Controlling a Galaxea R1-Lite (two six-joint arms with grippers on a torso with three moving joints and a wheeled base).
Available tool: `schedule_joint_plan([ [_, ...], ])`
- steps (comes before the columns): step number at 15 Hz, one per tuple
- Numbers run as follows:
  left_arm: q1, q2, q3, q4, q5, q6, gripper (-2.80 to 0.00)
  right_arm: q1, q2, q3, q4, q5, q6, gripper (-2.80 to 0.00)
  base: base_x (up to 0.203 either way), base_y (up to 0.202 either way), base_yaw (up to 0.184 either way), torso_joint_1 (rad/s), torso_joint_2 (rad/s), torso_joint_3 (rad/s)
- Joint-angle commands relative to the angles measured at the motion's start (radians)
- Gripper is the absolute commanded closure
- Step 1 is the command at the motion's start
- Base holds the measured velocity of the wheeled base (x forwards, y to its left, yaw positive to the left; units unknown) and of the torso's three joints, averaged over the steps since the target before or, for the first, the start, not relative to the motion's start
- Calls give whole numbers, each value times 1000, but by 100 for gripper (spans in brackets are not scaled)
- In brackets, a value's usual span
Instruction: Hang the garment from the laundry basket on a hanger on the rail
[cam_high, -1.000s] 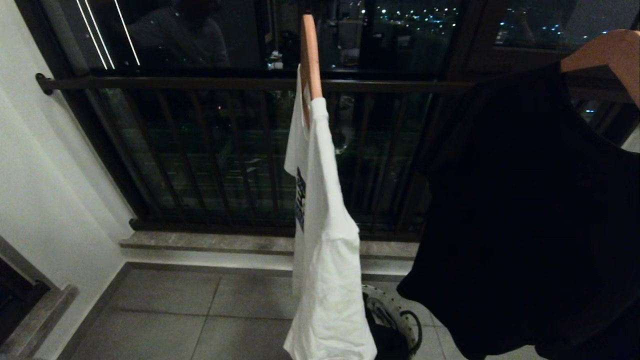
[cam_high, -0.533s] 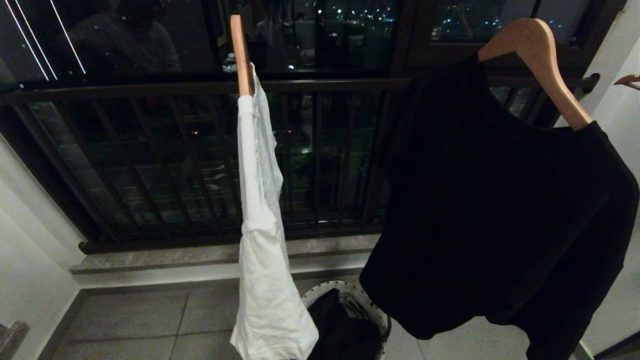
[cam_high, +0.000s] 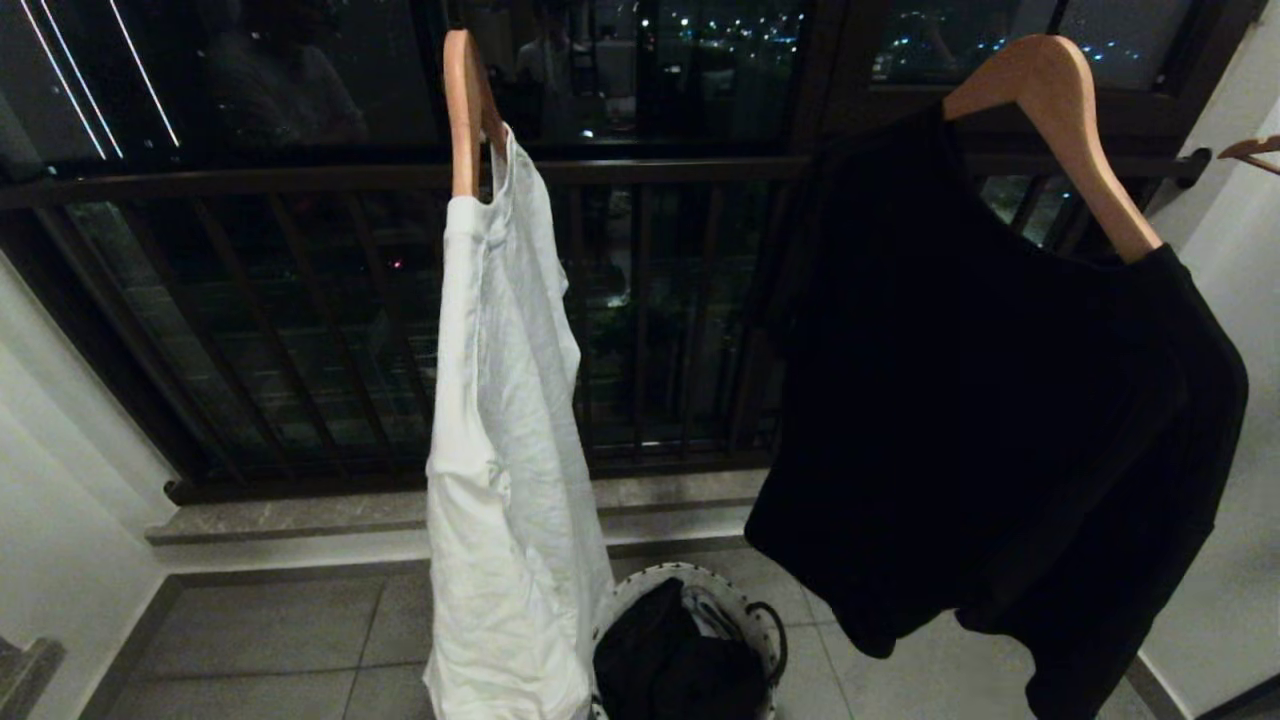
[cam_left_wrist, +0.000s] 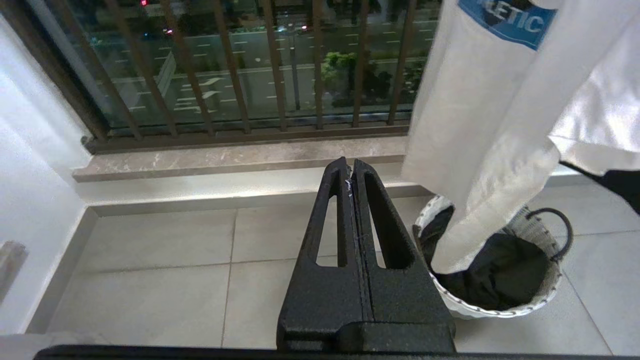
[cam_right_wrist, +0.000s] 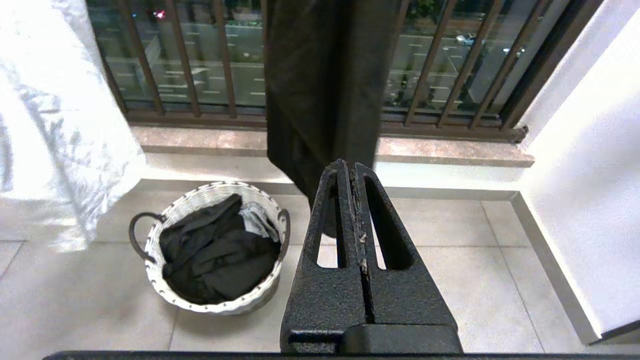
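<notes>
The white woven laundry basket (cam_right_wrist: 210, 192) with black loop handles stands on the tiled floor below the hanging clothes. A crumpled black garment (cam_right_wrist: 215, 255) lies in it, over a bit of pale cloth. The basket's rim (cam_high: 745, 610) shows low in the head view, and again as a rim (cam_left_wrist: 500, 312) in the left wrist view. My left gripper (cam_left_wrist: 350, 167) is shut and empty, above the floor beside the basket. My right gripper (cam_right_wrist: 348, 167) is also shut and empty, on the basket's other side. Neither arm is in the head view. The rail is out of view above.
A white T-shirt (cam_high: 500, 420) hangs on a wooden hanger (cam_high: 462, 110). A black T-shirt (cam_high: 1000, 400) hangs on another hanger (cam_high: 1060, 110). A bare hanger tip (cam_high: 1255, 152) pokes in at the right. A barred railing (cam_high: 300, 180), a stone sill and white walls close the space.
The whole head view has swung, so the camera has turned right: both shirts and the basket sit further left. The white shirt has turned slightly on its hanger. Both arms are still.
</notes>
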Motion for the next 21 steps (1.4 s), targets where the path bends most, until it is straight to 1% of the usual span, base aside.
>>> schedule_joint_plan([
  [1, -1, 1, 0, 0, 0, 0, 0, 0, 2, 0, -1, 0, -2, 0, 0, 0, 0, 0, 0, 0],
  [6, -1, 1, 0, 0, 0, -3, 0, 0, 2, 0, 1, 8, -20, 0, 0, 0, 0, 0, 0, 0],
  [16, -1, 1, 0, 0, 0, -3, 0, 0, 2, 0, 1, 8, -14, 0, 0, 0, 0, 0, 0, 0],
  [19, -1, 1, 0, 0, 0, -4, 0, 0, 2, 0, -1, 5, 6, 0, 0, 0, 0, 0, 0, 0],
  [21, -1, 1, 0, 0, 0, -4, 0, 0, 2, 0, -1, 5, 4, 0, 0, 0, 0, 0, 0, 0],
])
